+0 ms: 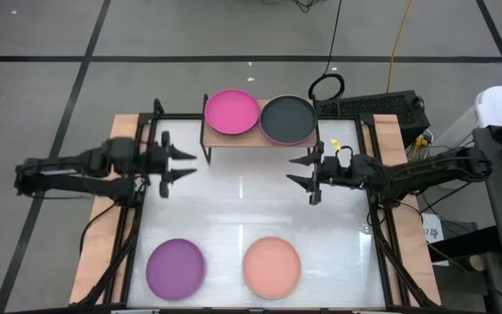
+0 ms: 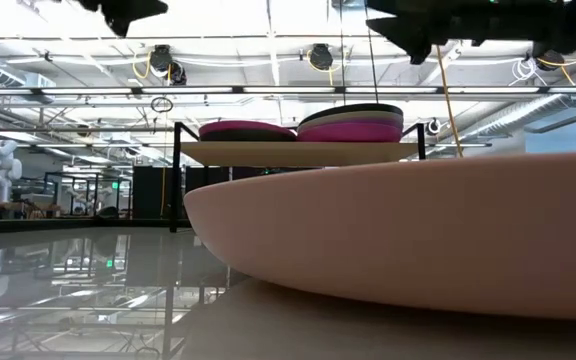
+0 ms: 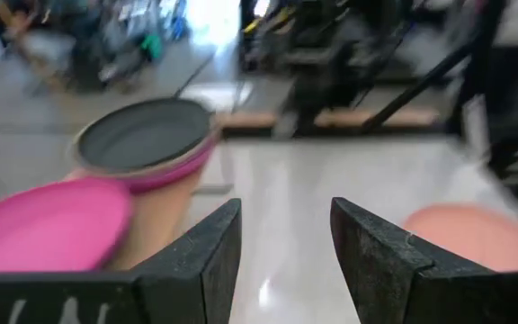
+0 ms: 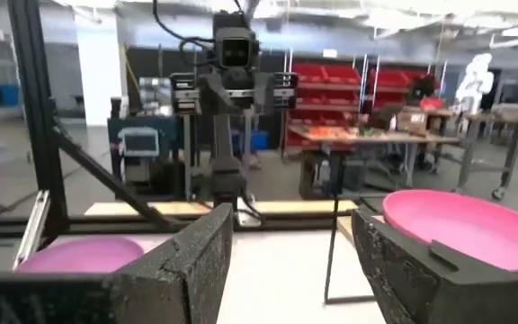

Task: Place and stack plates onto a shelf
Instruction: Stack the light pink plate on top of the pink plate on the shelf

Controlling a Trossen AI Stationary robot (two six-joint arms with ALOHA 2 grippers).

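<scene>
Currently: purple plate (image 1: 175, 267) lower left of frame, nearer left gripper (image 1: 182, 165) — peach plate (image 1: 272, 266) lower centre, nearer right gripper (image 1: 302, 172); both grippers released, empty

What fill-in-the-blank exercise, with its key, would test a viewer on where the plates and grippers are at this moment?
1. The black plate tops a stack on the ____.
2. Beside it on the shelf lies a ____ plate.
3. On the table, the peach plate sits beside a ____ one.
4. The left gripper and right gripper are both ____.

Missing words: shelf; pink; purple; open
</scene>
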